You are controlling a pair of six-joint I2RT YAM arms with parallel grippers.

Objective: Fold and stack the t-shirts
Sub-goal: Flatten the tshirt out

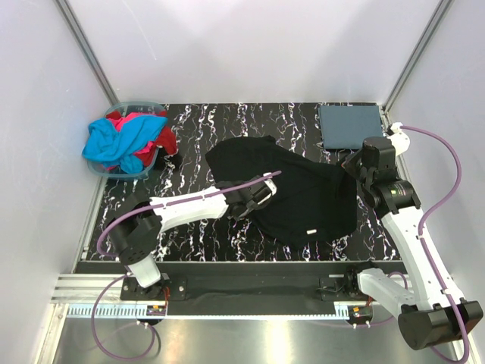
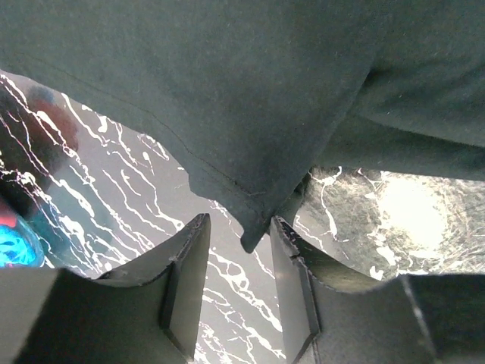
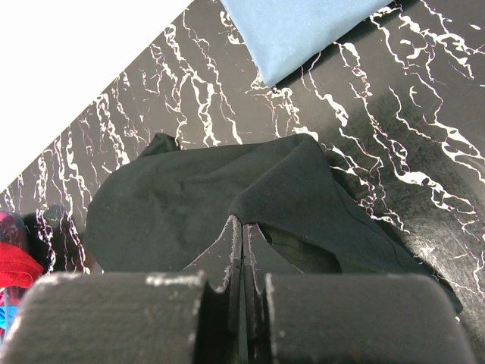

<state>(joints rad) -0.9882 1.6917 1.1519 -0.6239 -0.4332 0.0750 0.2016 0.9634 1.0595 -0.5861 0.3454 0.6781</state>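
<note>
On the table (image 1: 227, 121), a soft black cloth t-shirt (image 1: 303, 197), rumpled.
Right gripper (image 3: 242, 227) pinches it; left gripper (image 2: 239, 222), spread, should centre the dangling corner (image 2: 248, 236) before closing.

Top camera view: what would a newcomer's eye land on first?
The black t-shirt sprawled mid-table, its far-right edge pinched in the right hand, its near-left corner inside the open left hand. Then the bright cyan and red shirts heaped in the tub at far left.
</note>
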